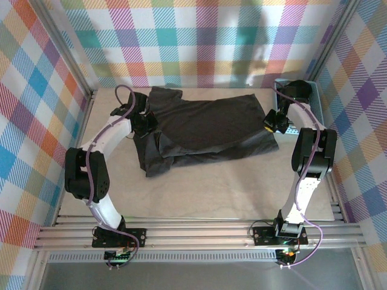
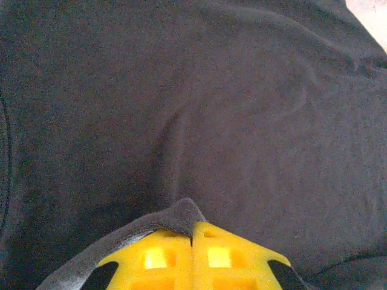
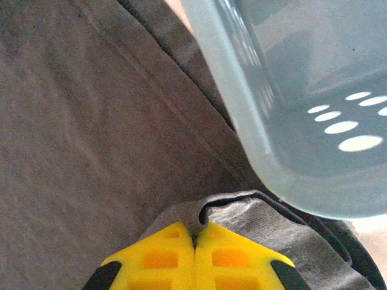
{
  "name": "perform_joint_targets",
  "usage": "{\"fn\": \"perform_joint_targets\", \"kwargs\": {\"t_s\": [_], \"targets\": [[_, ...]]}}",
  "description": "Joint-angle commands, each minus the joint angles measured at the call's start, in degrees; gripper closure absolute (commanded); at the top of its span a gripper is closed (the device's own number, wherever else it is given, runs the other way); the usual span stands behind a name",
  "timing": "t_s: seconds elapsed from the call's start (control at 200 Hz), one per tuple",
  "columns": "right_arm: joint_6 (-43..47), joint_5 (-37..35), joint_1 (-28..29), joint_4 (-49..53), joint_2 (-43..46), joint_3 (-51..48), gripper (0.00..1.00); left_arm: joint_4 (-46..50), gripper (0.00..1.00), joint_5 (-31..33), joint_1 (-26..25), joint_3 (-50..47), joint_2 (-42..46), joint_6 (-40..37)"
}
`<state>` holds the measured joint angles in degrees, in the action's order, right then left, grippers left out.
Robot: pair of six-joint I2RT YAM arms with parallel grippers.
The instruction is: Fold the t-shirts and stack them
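Note:
A dark charcoal t-shirt (image 1: 205, 124) lies spread across the back half of the table, its lower edge rumpled and partly doubled over. At its left side my left gripper (image 1: 144, 124) is shut on a pinch of the cloth. In the left wrist view the yellow fingers (image 2: 157, 257) meet with a ridge of dark fabric (image 2: 175, 212) caught between them. My right gripper (image 1: 273, 122) is shut on the shirt's right edge. In the right wrist view a fold of the t-shirt (image 3: 199, 214) sits clamped between the yellow fingers (image 3: 236, 260).
A light-blue plastic basket (image 1: 302, 103) stands at the back right corner, right beside my right gripper; its wall (image 3: 284, 121) looms close in the right wrist view. Plaid walls enclose the table. Bare table (image 1: 211, 187) lies in front of the shirt.

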<state>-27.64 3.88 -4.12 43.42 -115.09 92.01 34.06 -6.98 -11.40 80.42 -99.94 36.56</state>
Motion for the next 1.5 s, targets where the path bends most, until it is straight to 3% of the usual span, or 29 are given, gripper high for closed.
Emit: {"fn": "perform_joint_targets", "kwargs": {"t_s": [0.0,0.35,0.375,0.4,0.445,0.48,0.555,0.745,0.92,1.05,1.244,1.494], "targets": [[0.4,-1.1,0.3,0.6,-0.7,2.2,1.0,-0.1,1.0,0.1,1.2,3.5,-0.8,-1.5],[1.7,-0.3,1.0,2.4,-4.9,6.7,1.0,3.3,1.0,1.7,2.2,8.6,-6.9,-3.2],[1.9,-0.5,1.1,2.7,-5.2,7.1,0.91,3.8,1.0,1.8,2.5,8.9,-7.2,-3.2],[2.0,-0.7,1.2,3.2,-5.2,7.5,0.81,4.2,0.94,1.8,2.8,9.1,-7.5,-3.4],[2.3,-0.9,1.2,3.9,-5.1,8.0,0.7,4.9,0.63,2.0,3.2,9.1,-7.3,-3.7],[2.6,-1.0,1.3,4.1,-4.1,7.7,0.64,5.6,0.48,3.0,3.3,8.8,-6.3,-4.1],[2.9,-0.7,1.3,2.4,-0.1,4.7,0.56,6.3,0.4,5.2,3.3,6.0,-1.6,-4.5],[1.1,0.8,1.3,-0.4,11.9,-7.8,0.46,6.1,0.42,5.7,3.3,-16.7,15.9,4.1],[0.0,2.4,1.1,-5.9,18.8,-22.1,0.43,-5.3,0.46,-2.0,3.3,-36.7,25.4,14.4],[0.5,5.5,-0.8,-9.6,19.1,-28.1,0.49,-8.1,0.49,-1.4,4.1,-39.9,25.6,18.1],[1.1,5.4,-2.3,-10.6,17.8,-29.7,0.49,-11.4,0.52,-2.9,10.9,-44.4,27.8,25.4],[2.2,4.2,-2.5,-10.2,14.5,-27.6,0.49,-17.2,0.53,-6.9,11.1,-43.4,22.4,26.8]]}}
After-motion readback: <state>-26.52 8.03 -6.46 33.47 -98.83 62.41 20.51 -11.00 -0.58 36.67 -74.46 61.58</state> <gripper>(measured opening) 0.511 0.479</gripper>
